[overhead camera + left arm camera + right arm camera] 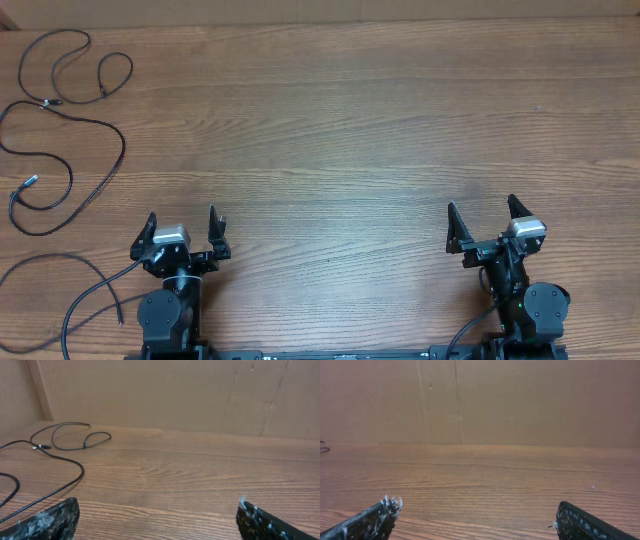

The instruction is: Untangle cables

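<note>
Thin black cables [66,112] lie as loose loops on the wooden table at the far left, with small plugs [47,102] and a silver tip [29,181]. They also show in the left wrist view [65,442], far left and ahead. My left gripper [181,222] is open and empty near the front edge, right of the cables. My right gripper [484,218] is open and empty at the front right, far from them. A sliver of cable [323,449] shows at the left edge of the right wrist view.
A thicker black arm cable [75,300] curves at the front left beside the left arm's base. A cardboard wall [175,395] stands along the table's far edge. Bare wooden tabletop [350,150] stretches between and beyond the grippers.
</note>
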